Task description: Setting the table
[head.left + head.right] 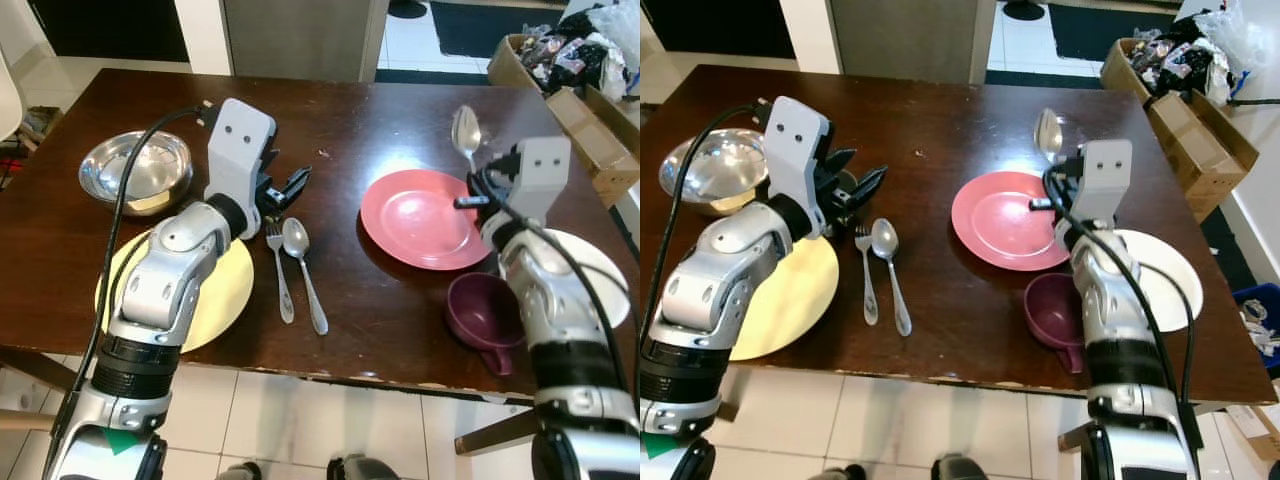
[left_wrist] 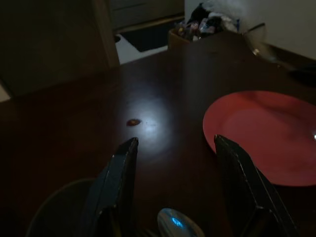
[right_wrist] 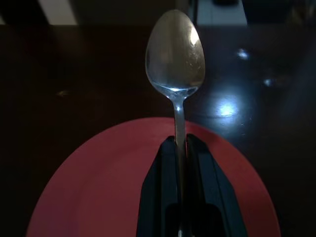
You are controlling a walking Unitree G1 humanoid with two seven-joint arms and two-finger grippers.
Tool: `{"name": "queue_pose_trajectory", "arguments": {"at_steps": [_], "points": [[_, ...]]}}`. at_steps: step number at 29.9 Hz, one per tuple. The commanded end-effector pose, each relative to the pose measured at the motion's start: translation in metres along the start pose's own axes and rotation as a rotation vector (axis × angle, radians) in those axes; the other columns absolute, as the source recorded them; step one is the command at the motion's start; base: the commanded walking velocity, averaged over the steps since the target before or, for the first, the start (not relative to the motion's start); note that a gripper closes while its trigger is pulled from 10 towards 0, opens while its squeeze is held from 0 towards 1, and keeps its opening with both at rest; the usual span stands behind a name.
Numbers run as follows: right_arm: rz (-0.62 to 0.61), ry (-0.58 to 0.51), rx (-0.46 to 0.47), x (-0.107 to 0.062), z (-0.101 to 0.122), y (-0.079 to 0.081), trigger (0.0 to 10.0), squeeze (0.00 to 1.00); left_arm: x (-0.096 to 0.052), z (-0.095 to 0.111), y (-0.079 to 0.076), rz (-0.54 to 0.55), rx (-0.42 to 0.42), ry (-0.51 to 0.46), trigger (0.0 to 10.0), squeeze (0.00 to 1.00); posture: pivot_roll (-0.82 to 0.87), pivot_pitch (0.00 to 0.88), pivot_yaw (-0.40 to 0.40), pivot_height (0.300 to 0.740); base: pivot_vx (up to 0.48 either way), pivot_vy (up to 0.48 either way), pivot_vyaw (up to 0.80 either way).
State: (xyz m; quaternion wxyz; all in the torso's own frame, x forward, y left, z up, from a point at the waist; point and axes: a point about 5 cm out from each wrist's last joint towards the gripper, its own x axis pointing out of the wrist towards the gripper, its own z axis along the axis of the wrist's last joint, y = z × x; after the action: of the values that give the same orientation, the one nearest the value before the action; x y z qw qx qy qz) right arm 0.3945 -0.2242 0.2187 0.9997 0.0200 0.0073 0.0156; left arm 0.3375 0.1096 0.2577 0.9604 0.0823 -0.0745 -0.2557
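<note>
While my right gripper pinches the spoon above the red plate, left gripper spread idle, a thin handle could twist and slip

Both silver arms reach forward over the tabletop. The left gripper sits low with its 2 black fingers spread apart and nothing between them. The right gripper is raised, wrist bent, its 2 fingers pressed together on a spoon handle, bowl pointing up
</note>
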Motion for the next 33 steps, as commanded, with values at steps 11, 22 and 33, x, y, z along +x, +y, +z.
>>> {"name": "queue_pose_trajectory", "arguments": {"at_steps": [11, 22, 33], "points": [[0.013, 0.144, 0.088, 0.008, -0.015, 0.000, 10.0, 0.13, -0.009, -0.002, 0.004, 0.006, 0.006, 0.024, 10.0, 0.00, -0.04, 0.106, 0.050, 0.740, 0.000, 0.000, 0.00], [0.048, 0.191, 0.058, 0.009, -0.029, 0.025, 10.0, 0.04, 0.000, 0.003, -0.006, -0.124, 0.018, 0.036, 10.0, 0.00, -0.05, 0.098, 0.048, 0.740, 0.000, 0.000, 0.00], [0.120, 0.151, 0.070, 0.012, -0.031, 0.060, 10.0, 0.02, 0.016, 0.016, -0.015, -0.146, 0.030, -0.008, 10.0, 0.00, -0.06, 0.077, 0.046, 0.740, 0.000, 0.000, 0.00]]}}
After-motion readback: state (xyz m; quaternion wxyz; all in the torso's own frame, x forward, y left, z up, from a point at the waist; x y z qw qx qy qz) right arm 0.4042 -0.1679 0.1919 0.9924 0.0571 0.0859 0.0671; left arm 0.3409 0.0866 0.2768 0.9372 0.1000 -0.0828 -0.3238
